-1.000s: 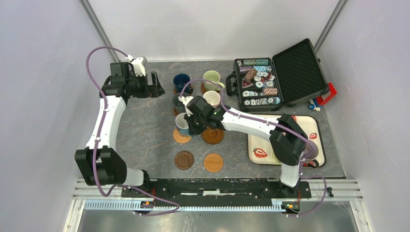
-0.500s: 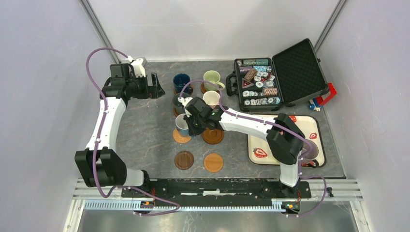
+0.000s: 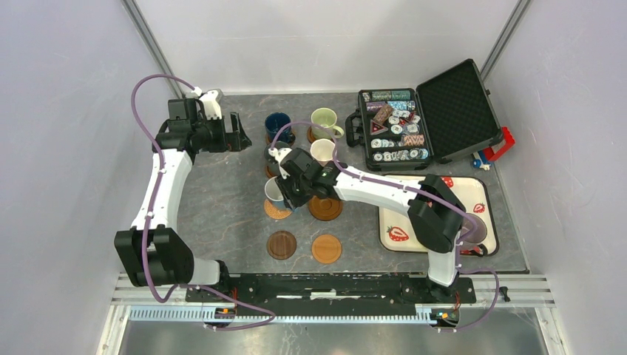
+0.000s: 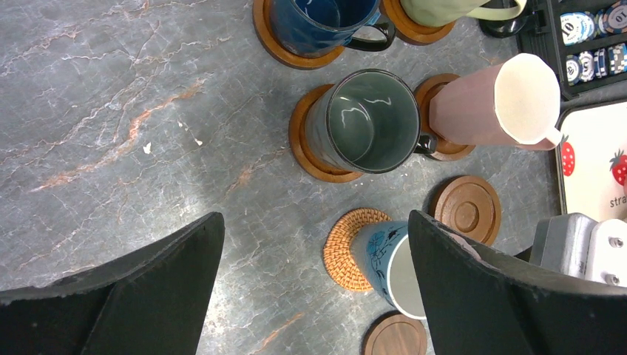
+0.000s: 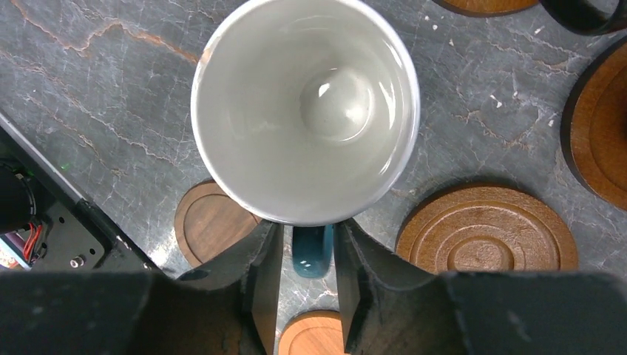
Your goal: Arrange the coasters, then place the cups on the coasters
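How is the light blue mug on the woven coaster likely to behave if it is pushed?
The mug looks tall, narrow and glazed, so it is probably rigid, breakable and apt to tip if pushed high. Its woven coaster looks bumpy, so the mug may rock.

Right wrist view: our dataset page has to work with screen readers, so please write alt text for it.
Seen from straight above, a white-lined mug takes up the upper middle of the picture, its teal handle sitting between the black fingers of the right gripper. Beside it on the grey marbled table lie a dark coaster, lower left, and a ringed coaster, lower right.
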